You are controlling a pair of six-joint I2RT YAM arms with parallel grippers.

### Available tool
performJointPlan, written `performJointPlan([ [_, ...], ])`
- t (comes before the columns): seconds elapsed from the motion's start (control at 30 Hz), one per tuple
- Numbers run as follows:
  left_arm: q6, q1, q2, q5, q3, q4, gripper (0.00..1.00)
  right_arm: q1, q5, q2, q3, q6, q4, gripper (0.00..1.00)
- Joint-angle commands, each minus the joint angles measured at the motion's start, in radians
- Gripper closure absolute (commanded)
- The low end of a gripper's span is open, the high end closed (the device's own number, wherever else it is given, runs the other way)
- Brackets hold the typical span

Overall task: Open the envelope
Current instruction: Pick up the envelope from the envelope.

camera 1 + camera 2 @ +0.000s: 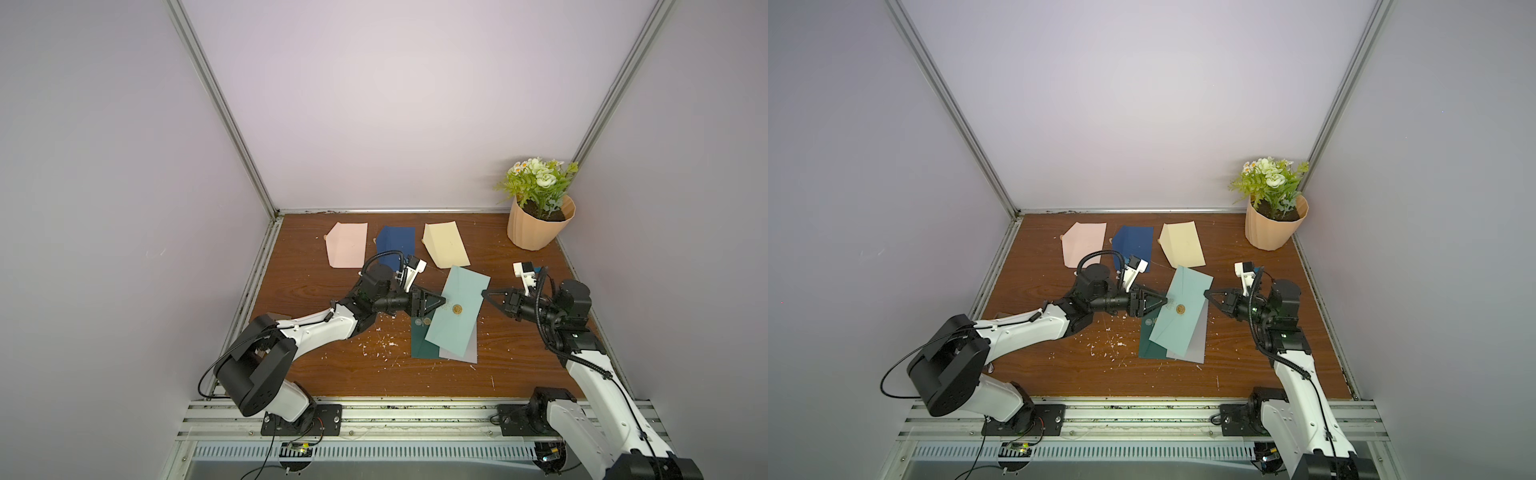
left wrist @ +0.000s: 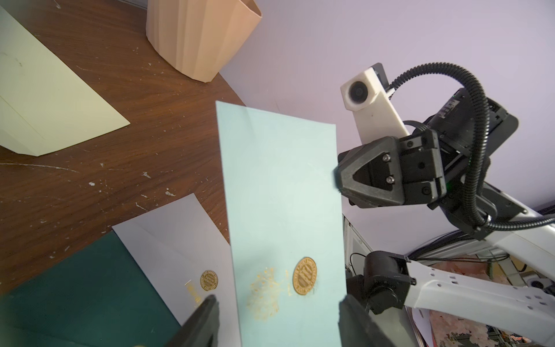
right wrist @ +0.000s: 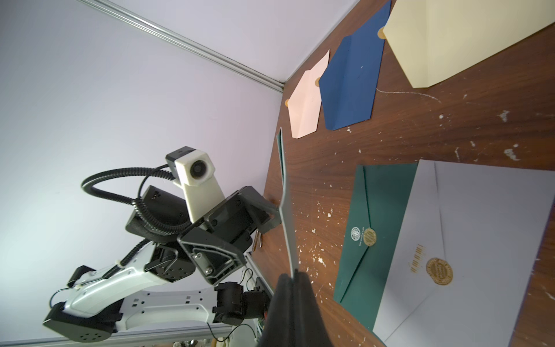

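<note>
A: We note the pale teal paper envelope (image 1: 457, 316) is up off the wooden table (image 1: 332, 374), tilted. It hangs over a dark green envelope (image 1: 422, 345) and a pale grey envelope (image 1: 461, 353). The right gripper (image 1: 484, 293) is clamped on its one long edge. The left gripper (image 1: 441, 300) sits at the opposite edge, jaws apart, holding nothing.

B: So it hangs from a single pinch. Our main worry is that the paper swivels or slips there when the left arm pushes in.

A: Agreed. The round gold seal (image 1: 457, 308) looks still stuck on. We cannot tell whether the flap is loose. If the left jaws close over flap and body together, pulling opens nothing.

B: And a hard pull against the seal could tear the flap.
</note>
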Motion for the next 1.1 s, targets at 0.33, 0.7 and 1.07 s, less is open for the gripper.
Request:
performJointPlan([
  [0.33, -0.138, 0.037, 0.048, 0.178, -0.019, 0.247, 0.40, 0.063, -0.031, -0.012, 0.086, 0.071, 0.089, 1.00],
  [0.7, -0.214, 0.040, 0.092, 0.234, -0.020, 0.359, 0.48, 0.123, -0.006, 0.023, 0.114, 0.052, 0.089, 1.00],
  [1.07, -0.252, 0.041, 0.101, 0.267, -0.038, 0.427, 1.00, 0.155, 0.013, 0.056, 0.115, 0.033, 0.101, 1.00],
])
